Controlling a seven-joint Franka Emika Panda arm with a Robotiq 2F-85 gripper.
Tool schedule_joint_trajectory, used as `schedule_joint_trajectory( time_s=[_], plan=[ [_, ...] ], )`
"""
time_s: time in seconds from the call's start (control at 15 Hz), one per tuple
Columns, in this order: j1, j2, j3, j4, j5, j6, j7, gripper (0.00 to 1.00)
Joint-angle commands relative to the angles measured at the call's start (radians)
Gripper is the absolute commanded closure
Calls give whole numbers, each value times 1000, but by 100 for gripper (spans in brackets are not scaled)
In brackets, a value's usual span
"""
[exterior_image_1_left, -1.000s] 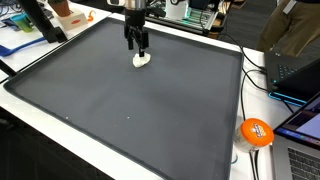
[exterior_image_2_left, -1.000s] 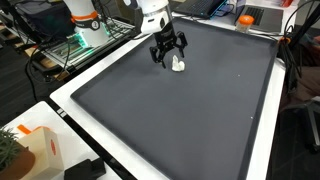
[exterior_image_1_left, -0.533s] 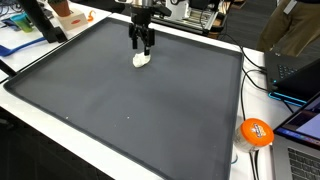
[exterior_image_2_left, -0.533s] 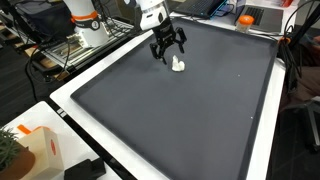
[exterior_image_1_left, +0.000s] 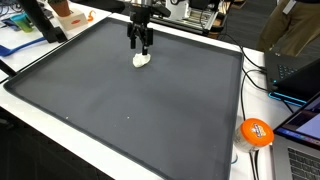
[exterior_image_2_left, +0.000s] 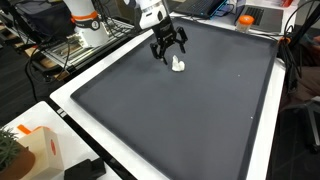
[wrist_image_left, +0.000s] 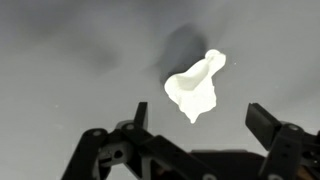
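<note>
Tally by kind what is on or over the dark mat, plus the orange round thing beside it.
White lump on the mat: 1
Open gripper above it: 1
Orange round thing off the mat: 1
Total: 3

Small white lumpy object (wrist_image_left: 196, 87), lying flat on dark grey mat (exterior_image_1_left: 150, 110), free, near the mat's far edge

The dark grey mat (exterior_image_1_left: 130, 100) looks matt and even. The small white lump (wrist_image_left: 195, 88) looks smooth, faintly glossy. The end effector (exterior_image_1_left: 141, 46) is matt black.
</note>
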Motion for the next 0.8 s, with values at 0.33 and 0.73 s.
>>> schedule_joint_trajectory(
  time_s=[0.33, 0.73],
  plan=[
    [-59, -55, 126, -148, -31, 211, 44, 0],
    [47, -51, 22, -187, -111, 243, 83, 0]
  ],
)
